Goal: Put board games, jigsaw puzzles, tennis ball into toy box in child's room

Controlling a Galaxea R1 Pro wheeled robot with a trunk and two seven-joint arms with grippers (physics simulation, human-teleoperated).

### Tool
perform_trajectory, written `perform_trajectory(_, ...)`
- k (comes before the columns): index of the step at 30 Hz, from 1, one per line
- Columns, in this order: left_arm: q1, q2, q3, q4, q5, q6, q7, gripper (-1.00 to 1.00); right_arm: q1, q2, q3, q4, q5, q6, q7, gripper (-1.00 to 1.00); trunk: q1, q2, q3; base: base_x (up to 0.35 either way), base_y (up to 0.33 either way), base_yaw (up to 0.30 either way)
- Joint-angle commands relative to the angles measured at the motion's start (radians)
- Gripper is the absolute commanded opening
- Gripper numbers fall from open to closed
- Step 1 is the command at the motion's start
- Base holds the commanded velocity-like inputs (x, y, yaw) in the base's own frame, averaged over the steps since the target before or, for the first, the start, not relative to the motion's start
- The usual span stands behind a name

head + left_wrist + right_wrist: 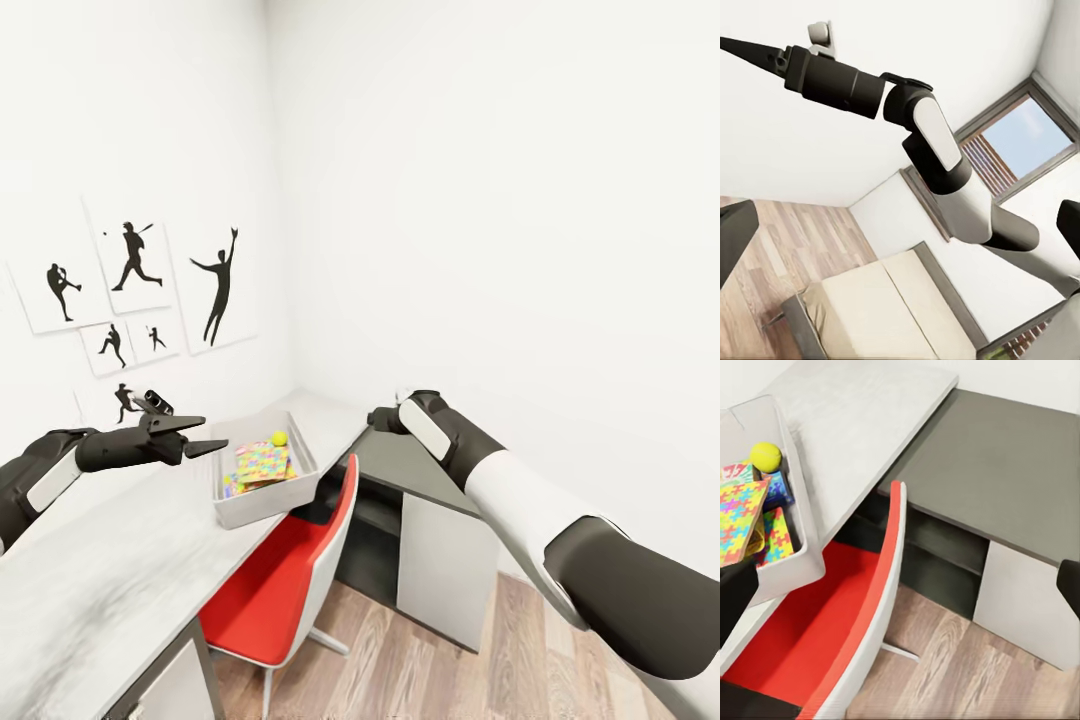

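- Toy box [262, 508]: rigid plastic; likely best gripped by its flared rim.
- Jigsaw puzzles [741, 517]: thin, light, already inside.
- Tennis ball [766, 456]: light, would roll.
- Left gripper [196, 436]: spread, empty.
- Right gripper: state unclear.

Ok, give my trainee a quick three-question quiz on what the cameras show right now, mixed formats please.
1. True or false: the tennis ball lies inside the toy box.
2. What stands pushed under the table edge beside the box? A) a red chair B) a blue stool C) a laundry basket
3. Fill in: the left gripper hovers over the table with its fingers ____ and nothing between them.

Key: 1 true; 2 A; 3 open (spread apart). The jigsaw puzzles also lie in the box, next to the ball.
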Motion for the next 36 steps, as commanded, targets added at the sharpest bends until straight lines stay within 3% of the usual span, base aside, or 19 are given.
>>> perform_trajectory(1, -0.001, 0.001, -0.005, 0.001, 0.003, 0.01, -0.006, 1.0, -0.001, -0.001, 0.006, -0.001, -0.011, 0.0, -0.01, 1.0, 0.0, -0.001, -0.002, -0.114, 0.156, -0.044)
perform_trajectory(17, -0.001, 0.0, -0.005, 0.001, 0.003, 0.007, -0.006, 1.0, -0.001, -0.002, -0.014, 0.001, -0.011, 0.001, -0.008, 1.0, 0.0, -0.001, -0.025, -0.13, 0.121, -0.137)
perform_trajectory(36, -0.001, 0.0, -0.005, 0.001, 0.003, 0.007, -0.005, 1.0, -0.001, -0.002, -0.014, 0.001, -0.011, 0.001, -0.008, 1.0, 0.0, -0.001, -0.046, -0.01, 0.012, -0.211)
